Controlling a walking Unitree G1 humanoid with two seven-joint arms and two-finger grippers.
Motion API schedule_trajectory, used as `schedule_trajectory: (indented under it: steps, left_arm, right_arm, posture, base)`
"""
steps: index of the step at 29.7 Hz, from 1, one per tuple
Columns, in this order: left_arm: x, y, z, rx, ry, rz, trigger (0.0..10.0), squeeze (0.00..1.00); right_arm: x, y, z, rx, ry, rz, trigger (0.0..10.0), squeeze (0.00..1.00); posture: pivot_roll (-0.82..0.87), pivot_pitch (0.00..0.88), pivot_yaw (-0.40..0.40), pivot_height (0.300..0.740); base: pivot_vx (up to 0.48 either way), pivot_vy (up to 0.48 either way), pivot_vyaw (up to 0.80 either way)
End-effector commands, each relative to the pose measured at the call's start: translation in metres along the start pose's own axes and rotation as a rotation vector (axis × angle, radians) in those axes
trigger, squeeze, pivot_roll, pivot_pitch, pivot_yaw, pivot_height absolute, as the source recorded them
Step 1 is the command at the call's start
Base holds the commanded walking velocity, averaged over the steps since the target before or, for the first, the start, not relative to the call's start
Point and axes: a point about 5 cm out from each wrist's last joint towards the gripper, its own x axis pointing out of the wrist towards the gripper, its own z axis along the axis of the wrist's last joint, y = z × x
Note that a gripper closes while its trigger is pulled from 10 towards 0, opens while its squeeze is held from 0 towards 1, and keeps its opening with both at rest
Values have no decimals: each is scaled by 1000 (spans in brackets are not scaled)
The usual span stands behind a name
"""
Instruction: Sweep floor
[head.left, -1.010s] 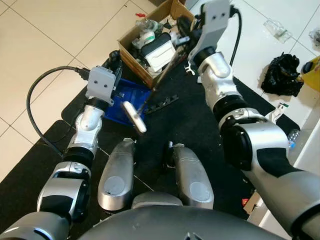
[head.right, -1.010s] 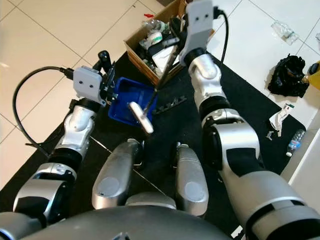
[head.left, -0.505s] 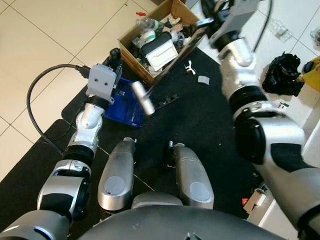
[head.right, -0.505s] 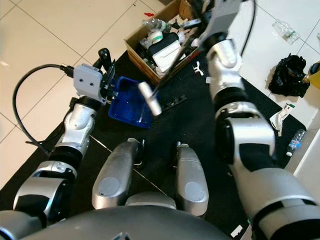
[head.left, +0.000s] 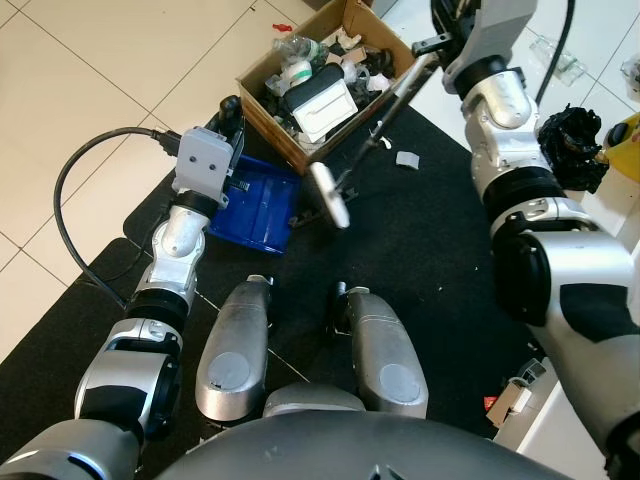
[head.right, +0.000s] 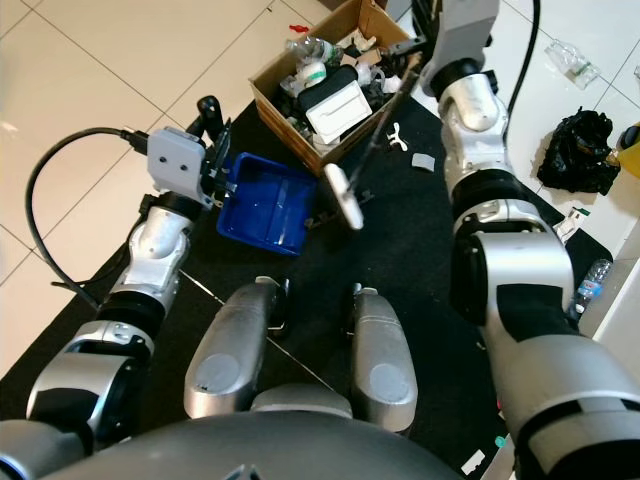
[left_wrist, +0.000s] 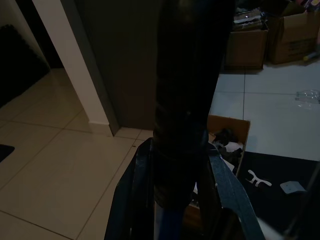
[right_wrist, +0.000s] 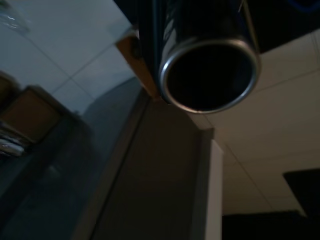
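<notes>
Two hands are at work over a black mat (head.left: 420, 250) laid on a pale tiled floor (head.left: 80, 90). The left hand (head.left: 228, 125), at the mat's left edge, is clamped on the upright black handle (left_wrist: 187, 100) of a blue dustpan (head.left: 252, 205), which lies flat on the mat just near of a cardboard box (head.left: 300, 80). The right hand (head.left: 450, 25) is raised at the far right, and whether its fingers are closed cannot be told; in the right wrist view a hollow metal tube end (right_wrist: 210, 75) sits close before the camera. From that hand a long dark broom pole (head.left: 385, 110) slants down toward the near left, ending in a pale narrow head (head.left: 330, 195) just right of the dustpan and beside a dark strip (head.right: 335, 212) lying on the mat. The box is full of mixed rubbish, with a white rectangular piece (head.left: 320, 105) on top. Small pale scraps (head.left: 405, 158) lie on the mat to the right of the pole. Further right, on the tiles, sits a crumpled black bag (head.left: 570, 145). The robot's two silver legs (head.left: 235, 350) show at the near edge.
</notes>
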Motion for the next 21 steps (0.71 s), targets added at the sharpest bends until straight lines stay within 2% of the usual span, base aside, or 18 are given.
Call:
schedule_trajectory:
  steps: [1, 9, 14, 21]
  left_arm:
    - [-10, -15, -14, -30, 80, -44, 10000, 102]
    - [-10, -15, -13, -32, 77, -45, 10000, 98]
    - [-11, -14, -13, -29, 73, -45, 10000, 102]
    - [-15, -11, -13, -24, 72, -38, 10000, 106]
  right_arm:
    - [-3, -7, -3, -21, 13, -27, 10000, 0]
    - [-9, -18, -10, -69, 40, -100, 10000, 0]
    - [-14, -15, -18, -117, 51, -141, 10000, 0]
    - [-18, -13, -25, -117, 70, -174, 10000, 0]
  posture:
    - [237, 221, -91, 740]
    - [236, 225, -87, 740]
    - [252, 237, -82, 740]
    - [264, 246, -81, 740]
  base:
    - [0, 0, 0]
    - [0, 0, 0]
    - [0, 0, 0]
    - [0, 0, 0]
